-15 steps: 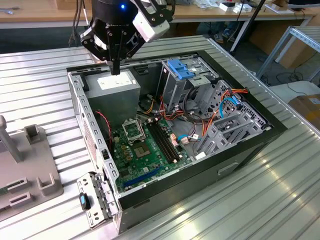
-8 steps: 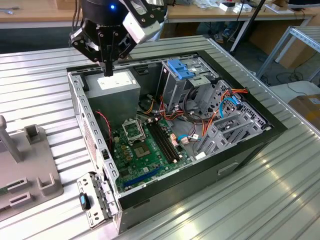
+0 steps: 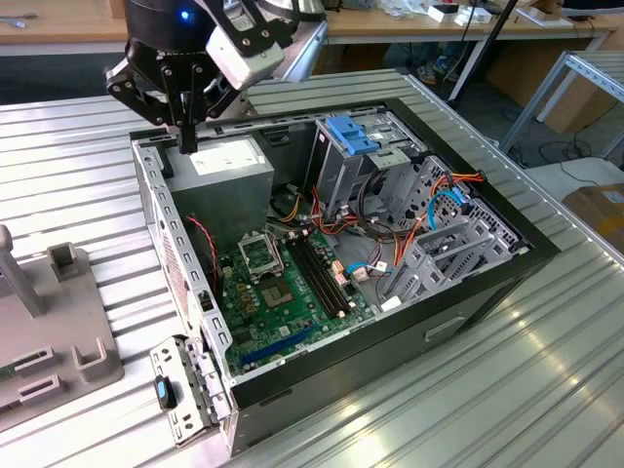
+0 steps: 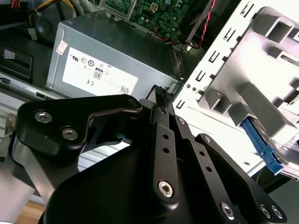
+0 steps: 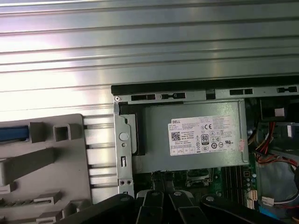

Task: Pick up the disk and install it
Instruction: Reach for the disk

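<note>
My gripper [image 3: 187,144] hangs over the back left corner of the open computer case [image 3: 468,292], just above the grey power supply [image 3: 230,162]. Its black fingers [image 4: 161,95] are pressed together with nothing between them, shut. The disk shows as a bright blue carrier edge [image 4: 259,143] tucked into the grey plastic fixture [image 4: 261,70] outside the case. In the first wrist view that blue edge [image 5: 11,134] lies at the fixture's [image 5: 46,163] rim, well away from my gripper [image 5: 162,178]. Most of the disk's body is hidden by the fixture.
The case holds a green motherboard [image 3: 283,283], a metal drive cage with a light blue latch piece [image 3: 351,133], grey bays [image 3: 439,244] and loose cables. The case's side wall [image 3: 175,253] stands between my gripper and the fixture [image 3: 58,322]. Ribbed metal tabletop [image 3: 546,390] lies all around.
</note>
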Robot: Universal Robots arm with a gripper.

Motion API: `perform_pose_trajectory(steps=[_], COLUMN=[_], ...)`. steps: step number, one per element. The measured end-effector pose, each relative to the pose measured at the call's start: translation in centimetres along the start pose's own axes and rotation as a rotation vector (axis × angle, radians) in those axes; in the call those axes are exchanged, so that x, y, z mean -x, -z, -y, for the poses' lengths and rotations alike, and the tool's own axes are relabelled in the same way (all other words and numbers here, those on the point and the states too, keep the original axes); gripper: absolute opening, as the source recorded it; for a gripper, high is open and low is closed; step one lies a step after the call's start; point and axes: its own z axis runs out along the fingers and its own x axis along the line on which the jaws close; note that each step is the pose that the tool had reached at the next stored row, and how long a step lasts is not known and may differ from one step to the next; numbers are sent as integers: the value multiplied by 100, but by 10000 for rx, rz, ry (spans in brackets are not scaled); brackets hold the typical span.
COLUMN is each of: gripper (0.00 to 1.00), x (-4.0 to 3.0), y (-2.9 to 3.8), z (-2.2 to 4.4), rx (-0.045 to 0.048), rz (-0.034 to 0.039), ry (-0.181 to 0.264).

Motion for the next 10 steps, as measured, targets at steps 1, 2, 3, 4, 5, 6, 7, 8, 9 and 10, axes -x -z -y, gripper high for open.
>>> perform_pose_trajectory(steps=[1,2,3,4,5,6,7,8,9,10], gripper=[11,11,11,11,11,11,11,11,11,11], x=[-20,-43,-75,-109,-145,-169,-194,-225,-248,-292], y=[0,0,-1,-2,-2,-3,-3,-2,-2,-2], z=[2,3,6,8,11,13,15,17,19,22], rx=[0,-1,-1,-2,-3,-4,-4,-6,-8,-10], rz=[-1,0,0,0,0,0,1,1,0,0], ry=[0,-1,-2,-1,0,0,0,-1,-2,-1])
